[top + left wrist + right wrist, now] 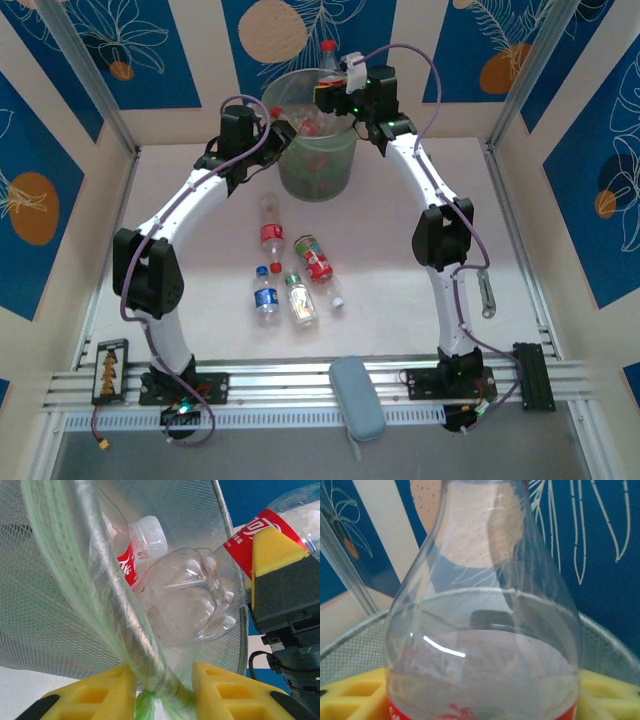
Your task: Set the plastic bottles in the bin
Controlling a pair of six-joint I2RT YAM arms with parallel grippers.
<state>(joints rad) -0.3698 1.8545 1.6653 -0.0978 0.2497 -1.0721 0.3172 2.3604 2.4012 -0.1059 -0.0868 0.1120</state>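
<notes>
steadying bin [318, 165] rim in shut left pincer [162, 690]; gripping red-labelled bottle [485, 630] in right pincer [480, 696], bin below, ready to drop.

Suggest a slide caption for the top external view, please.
Left gripper pinches the rim of the bin while the right gripper holds a red-capped bottle over it; four bottles lie on the table.
</notes>
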